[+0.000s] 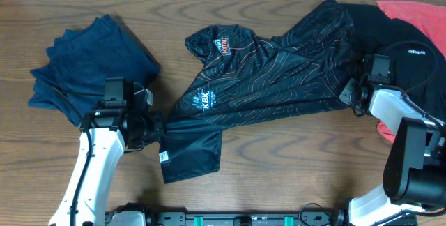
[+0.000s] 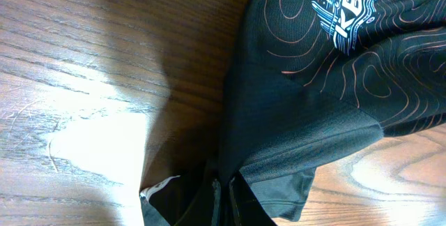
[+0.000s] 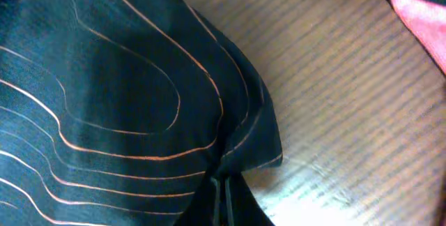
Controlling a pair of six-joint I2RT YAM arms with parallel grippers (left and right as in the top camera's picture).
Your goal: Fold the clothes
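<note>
A dark jersey (image 1: 279, 72) with orange contour lines and a white logo lies stretched across the middle of the table. My left gripper (image 1: 159, 130) is shut on its lower left edge; the left wrist view shows the cloth (image 2: 313, 100) pinched between the fingers (image 2: 224, 197), with a white tag beside them. My right gripper (image 1: 350, 92) is shut on the jersey's right edge; the right wrist view shows the fabric (image 3: 104, 100) bunched into the closed fingers (image 3: 223, 194). A flap of the jersey (image 1: 191, 157) hangs down toward the front edge.
A folded dark blue garment (image 1: 83, 62) lies at the back left. A black garment (image 1: 404, 44) and a red one (image 1: 418, 10) lie at the back right, the red also in the right wrist view (image 3: 425, 24). Bare wooden table (image 1: 293, 163) shows in front.
</note>
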